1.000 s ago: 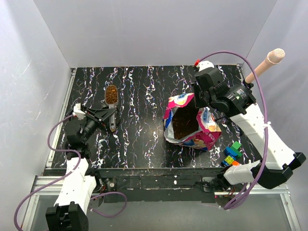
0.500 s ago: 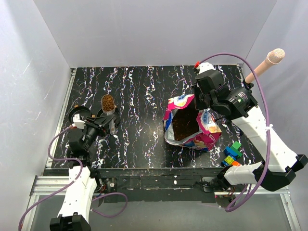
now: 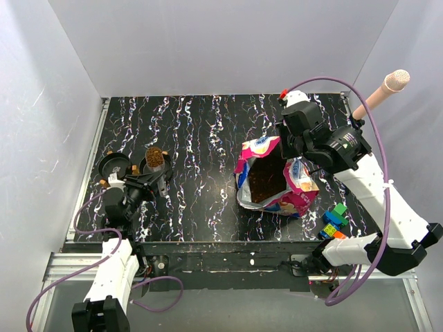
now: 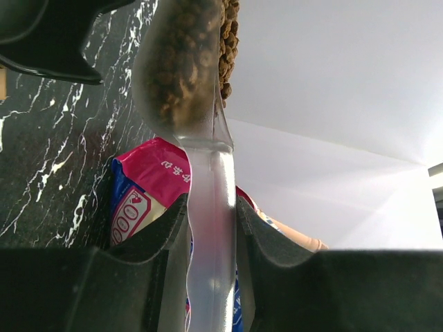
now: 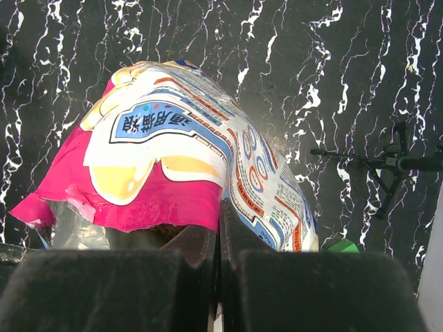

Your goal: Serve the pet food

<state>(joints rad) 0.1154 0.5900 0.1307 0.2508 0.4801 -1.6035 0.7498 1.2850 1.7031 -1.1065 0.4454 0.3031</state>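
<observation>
Robotics lab booth, plain white walls, black marbled tabletop, aluminium frame, cabled robot arms

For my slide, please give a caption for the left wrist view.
Left hand grips a clear scoop heaped with kibble, the pink bag behind.

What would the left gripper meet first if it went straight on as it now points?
Likely nothing close: holding the loaded scoop, the left gripper points past the black bowl, over the table; depth unclear.
</observation>
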